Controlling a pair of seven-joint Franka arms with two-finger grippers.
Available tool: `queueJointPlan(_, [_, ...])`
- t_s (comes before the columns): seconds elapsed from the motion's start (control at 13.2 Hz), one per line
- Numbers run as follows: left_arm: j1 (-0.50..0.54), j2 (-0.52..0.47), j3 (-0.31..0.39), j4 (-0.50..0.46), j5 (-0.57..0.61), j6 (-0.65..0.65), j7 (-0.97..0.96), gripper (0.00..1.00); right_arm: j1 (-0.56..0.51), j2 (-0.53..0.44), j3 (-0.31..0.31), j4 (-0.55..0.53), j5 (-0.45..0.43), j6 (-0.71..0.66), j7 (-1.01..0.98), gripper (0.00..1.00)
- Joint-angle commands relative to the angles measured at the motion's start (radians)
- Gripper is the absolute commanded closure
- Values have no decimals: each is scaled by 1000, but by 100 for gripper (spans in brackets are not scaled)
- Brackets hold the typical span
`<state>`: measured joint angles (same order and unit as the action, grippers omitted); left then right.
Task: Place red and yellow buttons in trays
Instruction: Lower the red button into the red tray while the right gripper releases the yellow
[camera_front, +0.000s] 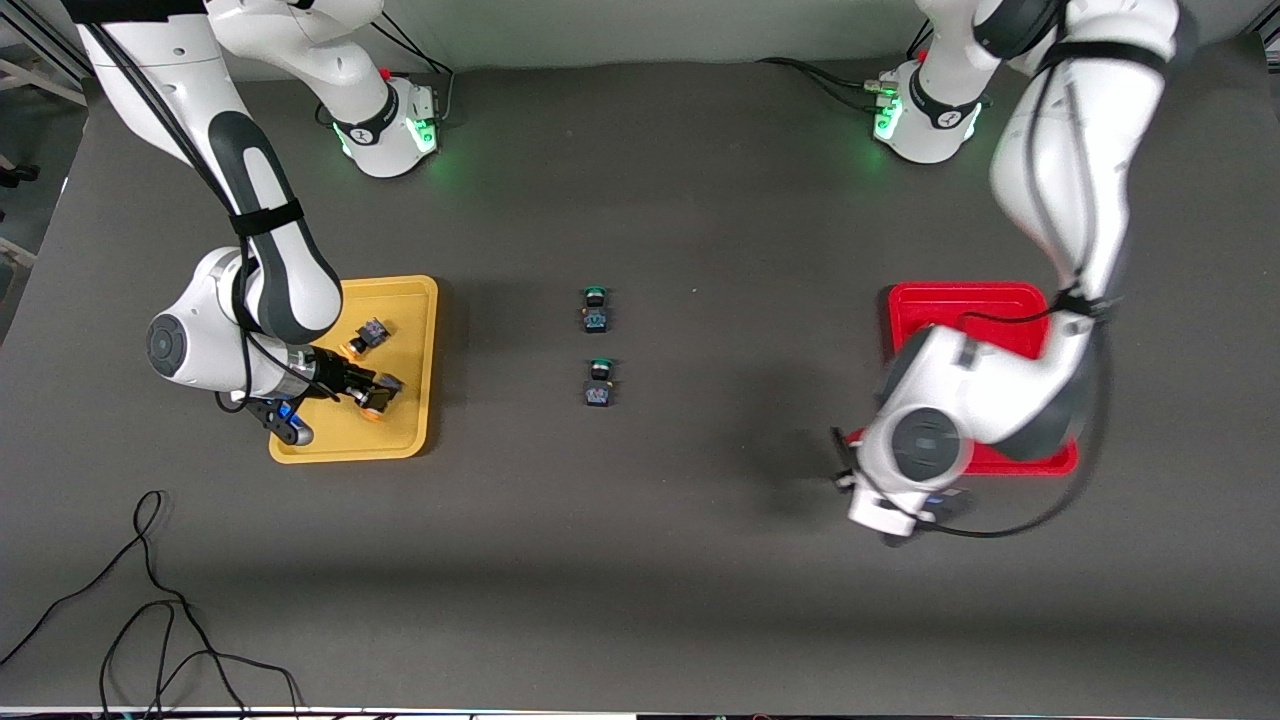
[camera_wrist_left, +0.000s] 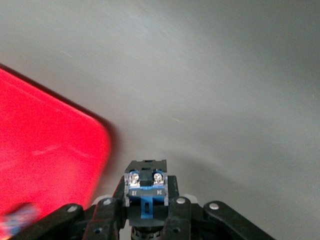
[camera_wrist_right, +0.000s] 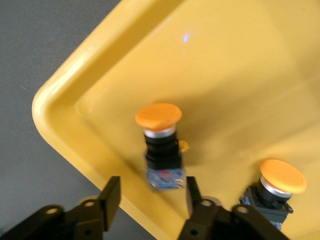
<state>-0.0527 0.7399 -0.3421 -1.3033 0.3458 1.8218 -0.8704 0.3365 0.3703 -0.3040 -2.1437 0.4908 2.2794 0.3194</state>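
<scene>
Left gripper (camera_wrist_left: 147, 210) fingers were clamped on one button (camera_wrist_left: 146, 187), cap hidden, over bare table at the red tray's (camera_front: 960, 300) seven o'clock corner, so it looked undelivered. Right gripper (camera_wrist_right: 151, 187) fingers stood spread about one yellow button (camera_wrist_right: 159, 145) in the yellow tray (camera_front: 400, 285), a second yellow button (camera_wrist_right: 280, 182) at its twelve o'clock. Counted: two trays, two yellow buttons home, one button held, two green-capped switches (camera_front: 596, 310) mid-table, the fourth button not made out

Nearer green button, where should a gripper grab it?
The button's body, from straight above, closing across its width: it lies on its side, cap toward the bases. Right gripper is over the yellow tray, left gripper beside the red tray.
</scene>
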Motion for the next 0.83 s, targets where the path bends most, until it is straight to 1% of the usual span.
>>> queueJointPlan(0.0, [92, -176, -5, -27, -133, -157, 239, 100, -1, -43, 10, 4, -24, 5, 0, 0])
queueJointPlan(0.08, [135, -233, -2, -43, -190, -200, 305, 100, 1, -71, 6, 7, -29, -4, 0, 0])
queueJointPlan(0.15, [170, -310, -1, -104, -197, -203, 367, 100, -2, -112, 3, 17, -65, -23, 0, 0])
queueJointPlan(0.3, [246, -471, -3, -290, -208, -146, 473, 100, -19, -200, 3, 57, -148, -105, 0, 0])
queueJointPlan(0.38, [275, -540, -2, -395, -209, -91, 522, 100, -30, -236, 5, 94, -188, -179, 0, 0])
queueJointPlan(0.46, [312, -604, -1, -513, -215, 4, 572, 100, -31, -260, 5, 146, -231, -267, 0, 0])
queueJointPlan(0.53, [347, -640, 2, -625, -237, 117, 620, 100, -33, -284, 6, 206, -269, -363, 0, 0])
queueJointPlan(0.68, [388, -620, 6, -772, -241, 326, 675, 100, -65, -332, 25, 286, -320, -496, -6, 0])
queueJointPlan(0.76, [407, -596, 6, -841, -238, 449, 679, 100, -95, -370, 66, 297, -340, -527, -13, 0])
